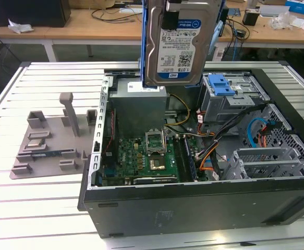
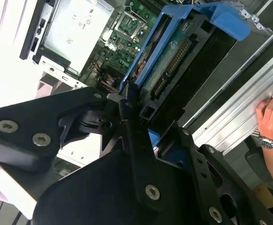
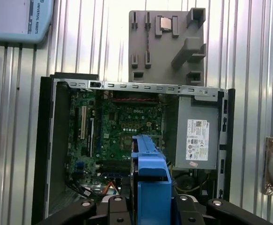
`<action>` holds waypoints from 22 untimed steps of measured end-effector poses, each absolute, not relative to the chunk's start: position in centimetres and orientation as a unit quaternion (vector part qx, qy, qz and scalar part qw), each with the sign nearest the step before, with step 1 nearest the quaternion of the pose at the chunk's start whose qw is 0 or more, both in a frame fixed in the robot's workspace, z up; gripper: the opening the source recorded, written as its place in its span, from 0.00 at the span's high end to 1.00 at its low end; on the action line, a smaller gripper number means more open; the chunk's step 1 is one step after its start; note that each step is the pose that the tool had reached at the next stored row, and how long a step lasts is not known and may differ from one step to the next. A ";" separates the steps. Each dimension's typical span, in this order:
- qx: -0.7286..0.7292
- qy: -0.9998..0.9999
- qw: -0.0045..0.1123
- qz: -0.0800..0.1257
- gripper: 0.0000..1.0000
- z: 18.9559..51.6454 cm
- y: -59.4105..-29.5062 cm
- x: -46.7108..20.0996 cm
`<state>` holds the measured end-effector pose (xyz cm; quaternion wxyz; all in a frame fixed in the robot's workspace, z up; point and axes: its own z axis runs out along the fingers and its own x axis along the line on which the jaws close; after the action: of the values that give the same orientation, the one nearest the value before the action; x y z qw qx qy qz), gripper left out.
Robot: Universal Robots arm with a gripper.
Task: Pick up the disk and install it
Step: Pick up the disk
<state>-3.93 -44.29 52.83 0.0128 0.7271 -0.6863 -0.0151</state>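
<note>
silver disk [image 1: 179, 41] hangs high over the case [image 1: 193, 208], clamped in the claw [image 2: 145, 123]; a loose grip could drop it on the board [image 1: 136, 156]

Marked with a blue-and-white barcode label [image 1: 180, 49] of small print and digits on the disk [image 1: 154, 57] at twelve o'clock in the exterior view, a white sticker [image 3: 197, 139] of fine print on the grey box [image 3: 197, 108] in the first wrist view, and a line of capitals on the pale arm housing [image 3: 14, 18] there.
</note>
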 end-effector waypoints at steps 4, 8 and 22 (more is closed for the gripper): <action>0.727 -0.686 0.013 -0.015 0.63 52.7 -45.0 -3.7; 0.727 -0.686 0.013 -0.015 0.63 52.6 -45.9 -3.5; 0.727 -0.686 0.013 -0.015 0.63 52.4 -49.2 -3.0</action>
<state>-2.96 -49.18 52.38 0.0128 0.7271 -0.6863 -0.0151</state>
